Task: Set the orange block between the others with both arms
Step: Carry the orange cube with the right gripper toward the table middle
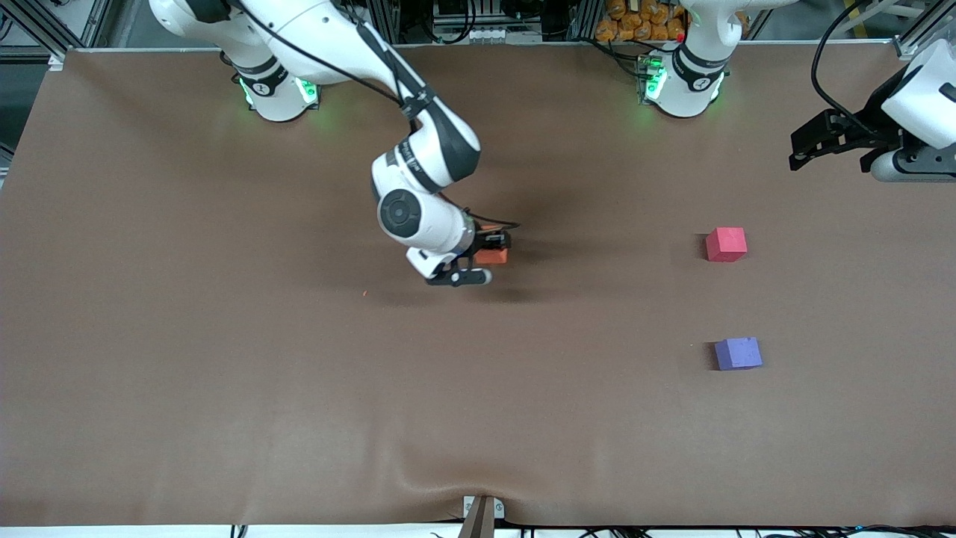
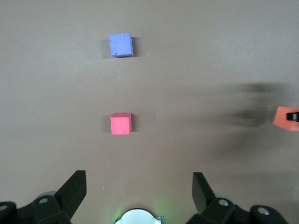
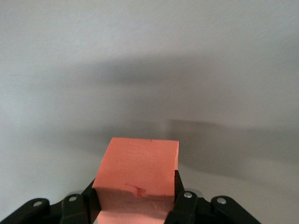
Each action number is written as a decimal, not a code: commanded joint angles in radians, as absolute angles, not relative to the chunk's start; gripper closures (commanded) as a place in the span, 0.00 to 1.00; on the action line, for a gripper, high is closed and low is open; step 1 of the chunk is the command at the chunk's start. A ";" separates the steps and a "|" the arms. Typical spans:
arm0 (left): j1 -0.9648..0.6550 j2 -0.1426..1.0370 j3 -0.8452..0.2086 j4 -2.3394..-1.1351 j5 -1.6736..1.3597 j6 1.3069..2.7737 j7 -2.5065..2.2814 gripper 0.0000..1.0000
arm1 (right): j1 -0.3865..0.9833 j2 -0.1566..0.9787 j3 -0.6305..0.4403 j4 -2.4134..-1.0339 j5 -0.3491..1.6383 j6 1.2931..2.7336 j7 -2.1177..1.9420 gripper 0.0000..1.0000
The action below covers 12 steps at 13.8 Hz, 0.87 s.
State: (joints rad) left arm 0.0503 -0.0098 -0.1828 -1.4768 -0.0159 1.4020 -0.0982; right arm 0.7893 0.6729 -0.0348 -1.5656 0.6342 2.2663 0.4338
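**Right gripper carried the orange block over mid-table; left arm waited**

The right gripper (image 1: 489, 254) was clamped on the orange block (image 1: 492, 256), holding it above the brown table cover (image 1: 224, 359) near the middle of the table. In the right wrist view the orange block (image 3: 140, 172) sat squeezed between the two black fingers (image 3: 180, 198), its top face showing a small crease near the gripper body, with only bare cover below it.

The red-pink cube (image 1: 726, 244) and the purple-blue cube (image 1: 738, 353) rested on the cover toward the left arm's end of the table, well apart from each other, the purple-blue one nearer to the front camera. A clear gap lay between them. The held block was well apart from both.

The left arm waited, its left gripper (image 1: 810, 146) raised over the table's edge at its own end, fingers spread wide and holding nothing. In the left wrist view the left gripper (image 2: 139, 189) framed the red-pink cube (image 2: 121, 123) and the purple-blue cube (image 2: 121, 45), and a sliver of the orange block (image 2: 284, 116) showed at the picture's edge.

A tiny orange speck (image 1: 364, 294) lay on the cover.
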 commanded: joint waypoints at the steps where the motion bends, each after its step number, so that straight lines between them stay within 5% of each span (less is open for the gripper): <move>1: 0.057 -0.011 -0.184 -1.470 -0.037 1.385 -0.087 0.00 | 0.828 0.729 -0.048 -1.503 0.686 2.321 0.483 0.52; 12: 0.051 -0.008 -0.187 -1.473 -0.032 1.387 -0.089 0.00 | 0.908 0.834 -0.049 -1.434 0.686 2.433 0.568 0.43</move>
